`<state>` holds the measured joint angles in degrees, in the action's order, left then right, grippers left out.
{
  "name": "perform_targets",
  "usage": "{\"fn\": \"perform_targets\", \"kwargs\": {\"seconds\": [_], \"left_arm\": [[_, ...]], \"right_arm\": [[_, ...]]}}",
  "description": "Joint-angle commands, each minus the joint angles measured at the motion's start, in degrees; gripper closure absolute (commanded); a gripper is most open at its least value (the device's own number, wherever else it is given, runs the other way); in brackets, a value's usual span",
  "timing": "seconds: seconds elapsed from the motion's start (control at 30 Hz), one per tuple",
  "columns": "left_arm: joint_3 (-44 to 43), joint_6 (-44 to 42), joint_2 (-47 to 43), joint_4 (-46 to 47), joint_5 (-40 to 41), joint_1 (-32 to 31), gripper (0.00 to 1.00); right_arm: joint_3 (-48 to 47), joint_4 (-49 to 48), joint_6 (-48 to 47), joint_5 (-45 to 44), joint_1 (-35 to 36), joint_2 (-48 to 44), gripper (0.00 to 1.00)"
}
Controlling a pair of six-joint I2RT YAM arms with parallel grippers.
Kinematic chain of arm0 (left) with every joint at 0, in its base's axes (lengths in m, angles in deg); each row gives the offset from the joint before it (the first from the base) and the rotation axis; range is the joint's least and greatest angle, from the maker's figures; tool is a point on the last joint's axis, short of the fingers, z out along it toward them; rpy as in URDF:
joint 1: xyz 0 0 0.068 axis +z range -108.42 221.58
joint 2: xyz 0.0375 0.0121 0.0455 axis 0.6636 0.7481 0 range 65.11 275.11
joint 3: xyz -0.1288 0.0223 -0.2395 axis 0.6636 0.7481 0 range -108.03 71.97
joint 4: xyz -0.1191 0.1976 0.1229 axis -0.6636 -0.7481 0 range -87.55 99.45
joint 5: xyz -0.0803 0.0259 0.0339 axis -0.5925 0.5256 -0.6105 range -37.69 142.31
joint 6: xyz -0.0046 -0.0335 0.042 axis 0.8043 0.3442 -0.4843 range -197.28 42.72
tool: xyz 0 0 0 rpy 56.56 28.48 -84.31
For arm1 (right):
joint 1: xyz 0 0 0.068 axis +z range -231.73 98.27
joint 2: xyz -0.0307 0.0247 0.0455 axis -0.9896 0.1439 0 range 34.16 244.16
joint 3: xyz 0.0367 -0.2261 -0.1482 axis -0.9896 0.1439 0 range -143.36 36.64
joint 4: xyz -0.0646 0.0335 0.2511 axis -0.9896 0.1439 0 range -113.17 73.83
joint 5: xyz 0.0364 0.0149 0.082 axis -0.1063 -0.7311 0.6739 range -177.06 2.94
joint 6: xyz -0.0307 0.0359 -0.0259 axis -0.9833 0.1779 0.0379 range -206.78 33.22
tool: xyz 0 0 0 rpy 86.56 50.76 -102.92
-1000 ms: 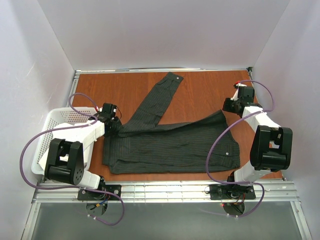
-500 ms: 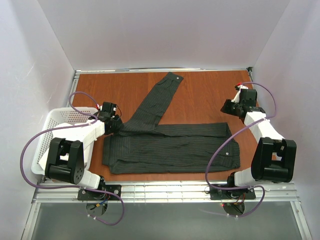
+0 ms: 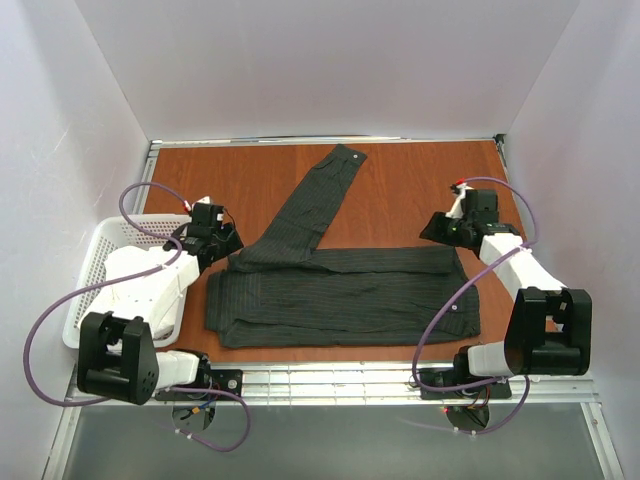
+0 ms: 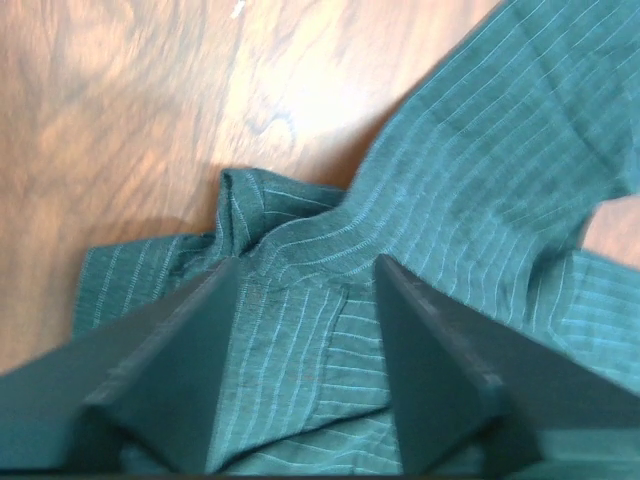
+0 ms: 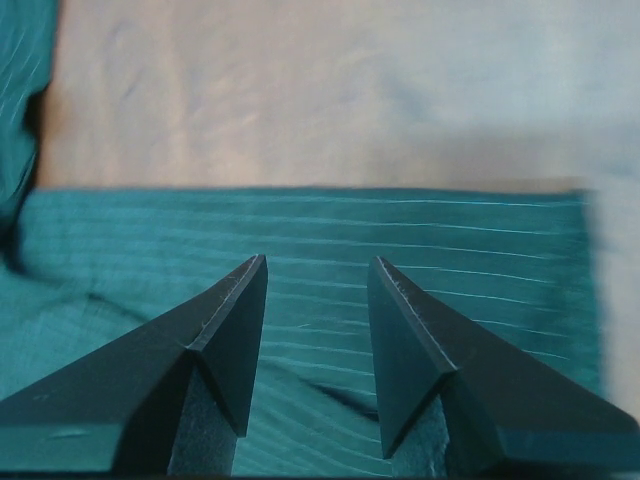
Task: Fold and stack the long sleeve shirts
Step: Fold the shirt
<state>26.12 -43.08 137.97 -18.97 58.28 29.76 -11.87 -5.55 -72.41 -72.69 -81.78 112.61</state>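
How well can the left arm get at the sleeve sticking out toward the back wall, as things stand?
Probably yes. The left pincer is open and holds nothing, right where the sleeve leaves the folded shirt. Only bare table flanks the sleeve. The far cuff looks like a longer stretch.

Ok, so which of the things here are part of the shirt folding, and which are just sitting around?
Part of the job:
- shirt, spread flat on the table, one sleeve stretched toward the far edge
- left end effector and right end effector, both open over the shirt

Just lying about:
- white basket on the left side, beside the left arm
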Motion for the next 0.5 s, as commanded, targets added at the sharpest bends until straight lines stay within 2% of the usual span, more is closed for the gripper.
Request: {"fn": "perform_targets", "kwargs": {"seconds": [0.0,0.07,0.1,0.33,0.47], "left_arm": [[-2.7,-1.1,-2.5,-1.1,-1.7,-0.1,0.45],[-4.0,-2.0,-1.9,-0.9,-2.5,-0.1,0.36],[-4.8,-2.6,-1.2,-0.6,-3.4,-0.1,0.35],[-15.1,-4.6,10.1,2.9,-5.9,-0.8,0.37],[-23.8,-6.4,21.4,4.2,-8.7,-1.4,0.36]], "right_arm": [[-1.8,-0.1,-0.8,2.2,5.9,-0.8,0.61],[-1.9,-0.2,-0.7,1.9,8.0,0.3,0.62],[-1.4,-0.4,-0.4,1.4,10.1,0.7,0.61],[6.7,-4.8,3.1,1.6,13.1,1.7,0.62],[9.2,-5.1,3.1,1.5,14.7,-0.1,0.62]]}}
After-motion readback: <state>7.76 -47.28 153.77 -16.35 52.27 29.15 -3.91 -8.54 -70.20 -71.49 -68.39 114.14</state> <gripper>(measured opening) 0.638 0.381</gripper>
